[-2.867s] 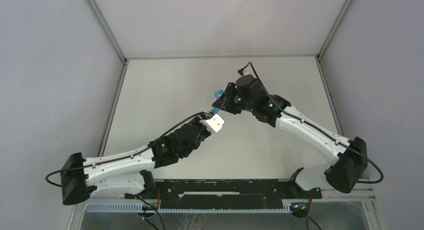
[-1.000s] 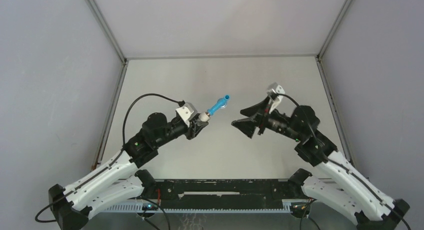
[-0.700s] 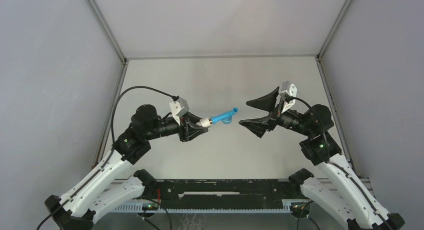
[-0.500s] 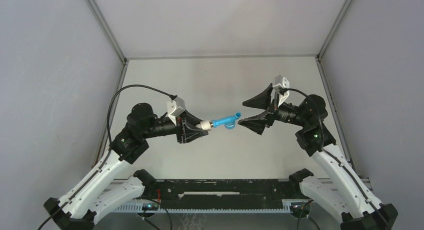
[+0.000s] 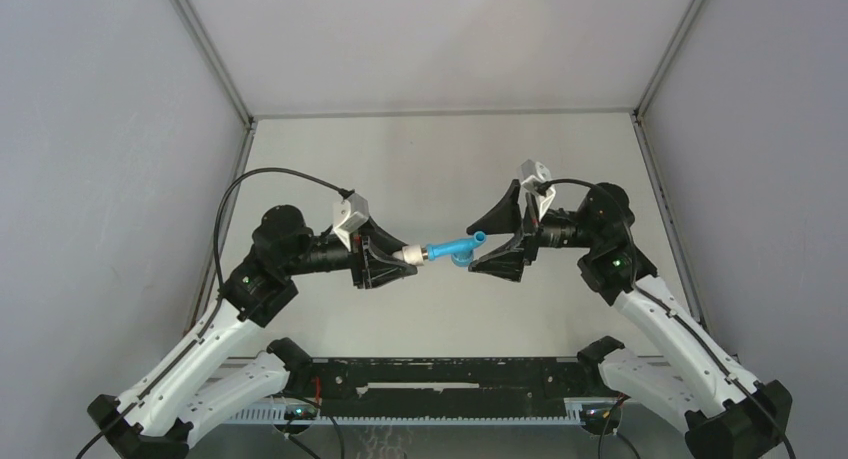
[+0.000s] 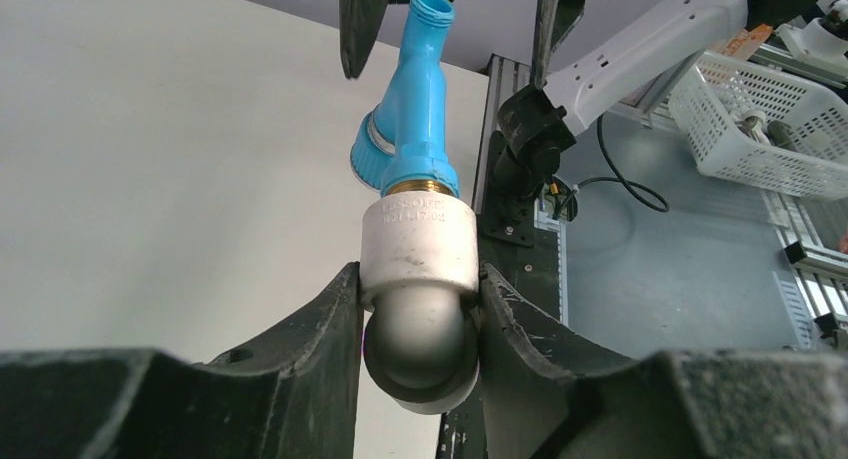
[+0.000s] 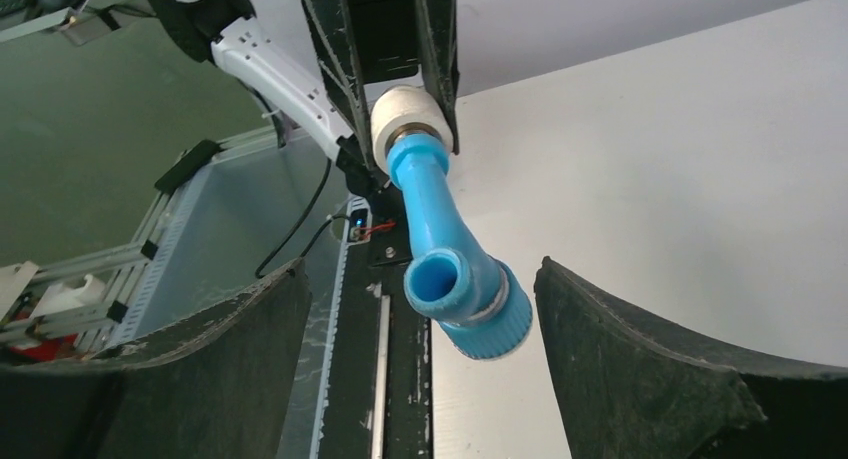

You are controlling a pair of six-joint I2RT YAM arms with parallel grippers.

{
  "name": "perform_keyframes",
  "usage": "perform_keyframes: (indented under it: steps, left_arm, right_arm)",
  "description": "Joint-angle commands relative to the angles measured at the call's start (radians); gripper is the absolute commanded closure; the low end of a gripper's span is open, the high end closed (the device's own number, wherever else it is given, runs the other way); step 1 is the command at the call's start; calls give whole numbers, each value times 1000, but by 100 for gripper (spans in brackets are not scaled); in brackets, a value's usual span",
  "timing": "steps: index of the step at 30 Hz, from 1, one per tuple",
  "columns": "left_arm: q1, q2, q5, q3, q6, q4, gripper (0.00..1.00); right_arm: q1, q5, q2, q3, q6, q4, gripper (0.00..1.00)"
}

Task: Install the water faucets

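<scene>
A bright-blue water faucet (image 5: 452, 248) juts out of a short white cylindrical fitting (image 5: 409, 253), held level above the table. My left gripper (image 5: 407, 255) is shut on that white fitting (image 6: 420, 244), and the faucet (image 6: 410, 129) points away from it. My right gripper (image 5: 472, 249) is open. Its two black fingers flank the faucet's open end and ribbed side cap (image 7: 470, 299) without touching them. In the right wrist view there is a gap on both sides of the faucet between my fingers (image 7: 640, 369).
The grey table (image 5: 400, 159) is enclosed by grey walls on three sides. A black rail (image 5: 450, 379) runs along the near edge between the arm bases. A white wire basket (image 6: 760, 129) stands beyond the table edge in the left wrist view.
The left arm swung the faucet up to level, then held still. The right gripper opened wider and moved up, so its fingers now straddle the faucet's end.
</scene>
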Motion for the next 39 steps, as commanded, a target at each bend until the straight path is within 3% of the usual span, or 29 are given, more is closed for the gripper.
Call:
perform_keyframes:
  steps: [1, 6, 12, 17, 25, 29, 35, 39]
  left_arm:
    - [7, -16, 37, 45, -26, 81, 100]
    - [7, -16, 49, 45, -35, 83, 100]
    - [7, -24, 51, 41, -45, 93, 100]
    - [9, -28, 55, 36, -50, 101, 100]
    - [9, -32, 56, 33, -54, 110, 100]
    - [9, -36, 44, 31, -55, 114, 100]
    - [6, -62, -57, 1, 64, 79, 100]
    - [-25, -36, -108, 24, 205, -24, 100]
  right_arm:
    - [67, 22, 14, 35, -59, 34, 12]
    - [116, 31, 48, 17, -57, 118, 17]
    - [121, -4, 93, 16, -21, 166, 29]
    - [122, 2, 108, 17, -22, 153, 30]
    - [133, -40, 129, 17, 13, 191, 68]
    - [136, -53, 130, 17, 35, 195, 98]
    - [112, -3, 131, 34, 341, 234, 100]
    - [108, -9, 158, 119, 477, 127, 100]
